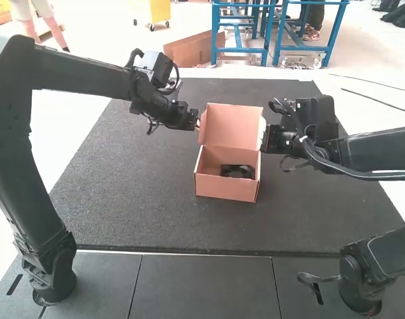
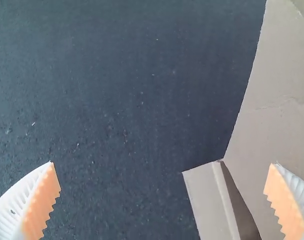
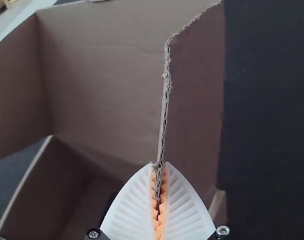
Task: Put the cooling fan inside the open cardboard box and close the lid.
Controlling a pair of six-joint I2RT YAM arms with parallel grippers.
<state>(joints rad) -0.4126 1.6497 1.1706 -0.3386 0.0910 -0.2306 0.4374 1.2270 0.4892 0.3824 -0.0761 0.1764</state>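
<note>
**Cooling fan (image 1: 237,171) boxed, lid (image 1: 232,125) not yet folded**

Nearest, the cardboard box (image 1: 227,186) sits mid-way on the dark mat (image 1: 122,179) that covers the tabletop, with the fan lying flat on its floor. Behind the fan the lid stands upright. The right jaws are clamped on the lid's right side flap (image 3: 164,100). The left jaws gape wide at the lid's left edge and hold nothing.

Closing looks like the step in hand. It would go best with the lid swung forward and down about its rear hinge. Both sides should move together, and the flaps should be steered inside the walls so they don't catch on the rim.

The high view alone shows the fan and both arms. The right wrist view shows the cardboard edge pinched between the pads. The left wrist view shows a flap corner (image 2: 211,200) lying between the orange pads (image 2: 279,200), close to one. I cannot tell whether it touches.
</note>
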